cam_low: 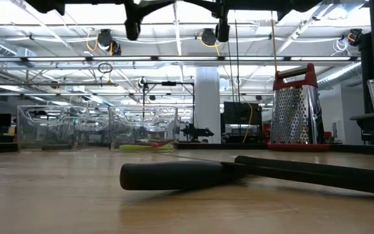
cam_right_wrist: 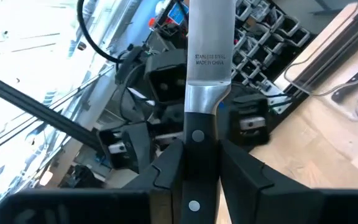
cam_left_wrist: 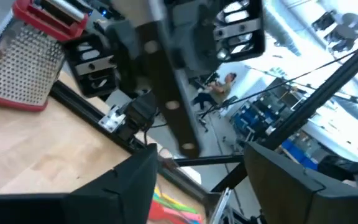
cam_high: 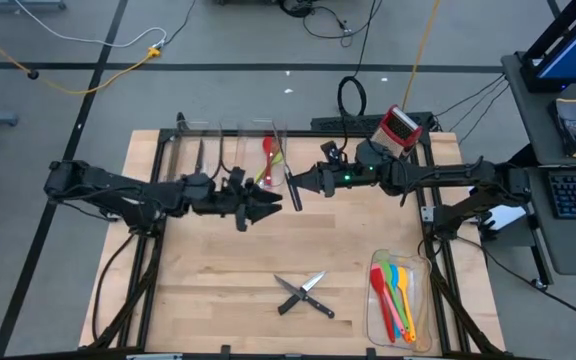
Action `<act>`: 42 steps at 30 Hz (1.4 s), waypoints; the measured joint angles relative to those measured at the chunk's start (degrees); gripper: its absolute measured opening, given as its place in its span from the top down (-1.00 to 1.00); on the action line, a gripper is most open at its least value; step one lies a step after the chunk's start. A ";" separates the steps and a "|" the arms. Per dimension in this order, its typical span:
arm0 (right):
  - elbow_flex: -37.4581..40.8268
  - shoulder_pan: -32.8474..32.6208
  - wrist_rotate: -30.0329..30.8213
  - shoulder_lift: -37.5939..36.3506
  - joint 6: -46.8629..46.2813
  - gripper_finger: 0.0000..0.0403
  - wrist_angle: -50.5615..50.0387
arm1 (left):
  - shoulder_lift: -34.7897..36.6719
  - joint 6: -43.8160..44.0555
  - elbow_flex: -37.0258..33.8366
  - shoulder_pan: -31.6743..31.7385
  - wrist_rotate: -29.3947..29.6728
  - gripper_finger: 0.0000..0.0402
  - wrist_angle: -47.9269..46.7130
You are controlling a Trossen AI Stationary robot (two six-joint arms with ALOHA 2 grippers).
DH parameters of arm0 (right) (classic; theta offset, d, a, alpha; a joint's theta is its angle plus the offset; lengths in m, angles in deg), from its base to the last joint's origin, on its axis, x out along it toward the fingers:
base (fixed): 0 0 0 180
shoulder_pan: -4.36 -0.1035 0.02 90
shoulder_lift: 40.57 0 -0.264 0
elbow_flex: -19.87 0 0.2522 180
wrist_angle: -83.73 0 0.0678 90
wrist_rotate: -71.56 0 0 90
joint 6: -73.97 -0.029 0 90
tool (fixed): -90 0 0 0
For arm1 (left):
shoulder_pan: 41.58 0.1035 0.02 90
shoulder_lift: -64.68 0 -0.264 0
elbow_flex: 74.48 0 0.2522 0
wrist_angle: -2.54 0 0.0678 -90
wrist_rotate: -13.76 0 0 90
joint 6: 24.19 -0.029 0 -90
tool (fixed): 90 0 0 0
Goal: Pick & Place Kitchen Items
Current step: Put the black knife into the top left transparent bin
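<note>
A black knife handle [cam_low: 174, 175] lies nearest the low camera, flat on the wooden desk [cam_high: 208, 290], with a second dark handle crossing just behind it; from above these are the two crossed knives [cam_high: 304, 295] with black handles and steel blades near the desk's front middle. Going from left to right across the high view: the left arm reaches in from the left edge, and its left pincer [cam_high: 265, 208] hangs above the desk's middle with its jaws spread and nothing between them. Behind it, along the back edge, stand clear bins [cam_high: 230, 152] holding dark utensils and a red spatula [cam_high: 268, 155] with something yellow-green beside it. Just right of the left pincer, a knife [cam_high: 294, 189] is held in the air between the two arms: the right wrist view shows its black riveted handle [cam_right_wrist: 194, 155], a steel bolster and a bright blade stamped with small lettering, pointing up and toward the back. The right pincer [cam_high: 308, 181] is clenched on that handle, its fingers [cam_right_wrist: 241, 168] pressing both sides. Farther right, a red-topped grater [cam_high: 398, 128] stands at the back corner. At the front right, a clear bin [cam_high: 423, 305] holds a bundle of spatulas [cam_high: 396, 298] in red, orange, yellow, green, blue and pink.
</note>
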 joint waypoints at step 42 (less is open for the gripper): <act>-0.11 -1.68 0.35 -0.22 2.95 0.64 0.41 | -10.35 0.42 8.57 3.35 -4.16 0.59 2.65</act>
